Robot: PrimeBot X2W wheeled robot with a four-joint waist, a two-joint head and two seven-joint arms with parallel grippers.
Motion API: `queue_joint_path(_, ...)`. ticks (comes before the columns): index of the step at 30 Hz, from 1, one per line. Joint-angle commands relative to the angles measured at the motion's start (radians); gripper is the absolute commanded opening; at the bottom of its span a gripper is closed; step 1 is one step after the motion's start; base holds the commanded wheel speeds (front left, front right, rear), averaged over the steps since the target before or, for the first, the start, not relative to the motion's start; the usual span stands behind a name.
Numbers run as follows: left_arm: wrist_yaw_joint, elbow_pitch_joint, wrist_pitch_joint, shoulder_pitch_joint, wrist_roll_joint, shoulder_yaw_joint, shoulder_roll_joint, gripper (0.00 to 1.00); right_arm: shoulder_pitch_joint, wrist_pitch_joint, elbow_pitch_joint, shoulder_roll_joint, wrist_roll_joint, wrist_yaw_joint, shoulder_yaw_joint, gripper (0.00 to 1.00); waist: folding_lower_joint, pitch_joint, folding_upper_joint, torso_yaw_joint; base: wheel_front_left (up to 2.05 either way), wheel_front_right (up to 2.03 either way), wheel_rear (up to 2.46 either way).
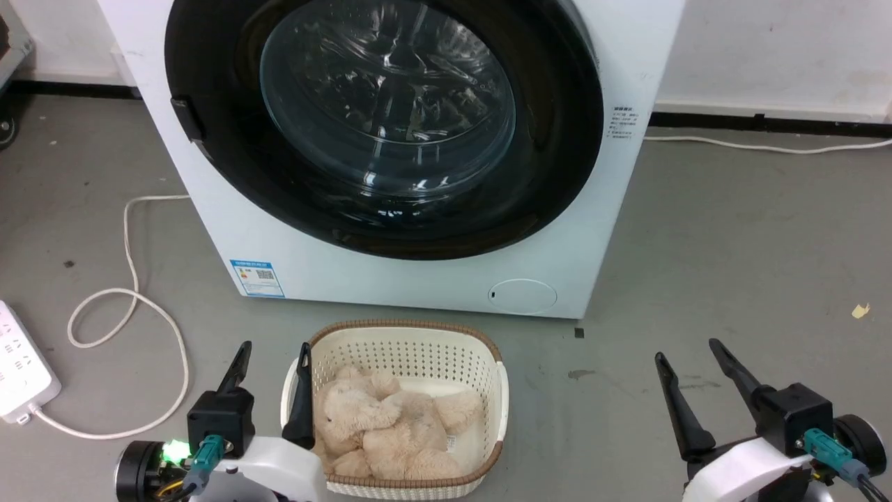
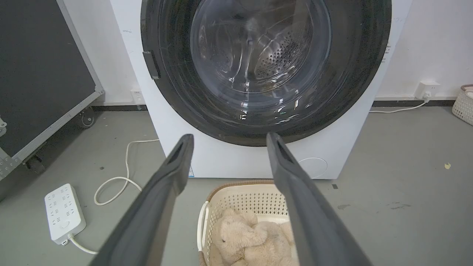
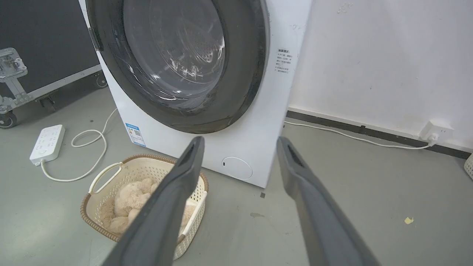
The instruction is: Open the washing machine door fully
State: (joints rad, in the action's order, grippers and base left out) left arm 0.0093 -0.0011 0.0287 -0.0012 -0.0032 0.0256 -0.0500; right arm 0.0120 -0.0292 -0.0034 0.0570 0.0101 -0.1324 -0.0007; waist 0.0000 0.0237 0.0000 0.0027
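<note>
The white washing machine (image 1: 432,279) (image 2: 236,159) (image 3: 258,122) stands on the grey floor ahead of me. Its round glossy black washing machine door (image 1: 550,139) (image 2: 351,74) (image 3: 244,74) lies flat against the front, with a clear glass bowl window (image 1: 387,104) at its centre and a dark handle (image 1: 187,118) on its left rim. My left gripper (image 1: 274,352) (image 2: 229,138) is open at the lower left, beside the basket. Low on the right, my right gripper (image 1: 690,348) (image 3: 240,142) is open too. Both hold nothing and are well short of the door.
A cream perforated basket (image 1: 488,362) (image 2: 236,195) (image 3: 107,173) holding a beige plush toy (image 1: 390,425) sits right in front of the machine. A white power strip (image 1: 21,369) and looping cable (image 1: 132,307) lie on the floor at left. A black wheeled case (image 2: 40,74) stands further left.
</note>
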Motion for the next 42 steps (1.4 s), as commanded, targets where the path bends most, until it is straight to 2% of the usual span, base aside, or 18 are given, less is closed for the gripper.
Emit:
queue_joint_path(1,0.008,-0.008,0.012,-0.007,-0.005,0.008,0.0,1.0,-0.017,-0.008,-0.009,0.006,0.011,0.0,-0.002,1.0,0.0,0.008,0.0,0.001,0.0,0.0,0.0)
queue_joint_path(15,0.033,-0.034,0.041,-0.047,-0.006,0.043,0.0,1.0,-0.121,0.0,-0.037,0.075,0.048,0.0,0.013,1.0,0.0,0.095,0.0,0.014,0.0,0.0,0.0)
queue_joint_path(16,0.035,-0.035,0.043,-0.05,-0.007,0.045,0.0,1.0,-0.132,0.002,-0.036,0.08,0.055,0.0,0.014,0.36,0.0,0.1,0.0,0.016,0.0,0.0,0.0)
queue_joint_path(17,0.036,-0.036,0.045,-0.053,-0.007,0.048,0.0,1.0,-0.143,0.005,-0.035,0.085,0.063,0.0,0.015,0.0,0.0,0.105,0.0,0.017,0.0,0.0,0.0)
queue_joint_path(29,0.054,-0.049,0.07,-0.09,-0.01,0.071,0.0,1.0,-0.328,0.054,-0.002,0.112,0.19,0.001,-0.016,0.0,0.0,0.163,0.0,0.041,0.0,0.0,0.0)
queue_joint_path(42,0.081,-0.067,0.097,-0.112,-0.021,0.097,0.0,1.0,-0.578,0.139,0.16,0.084,0.353,0.001,-0.103,0.0,0.0,0.226,0.0,0.064,0.0,0.0,0.0)
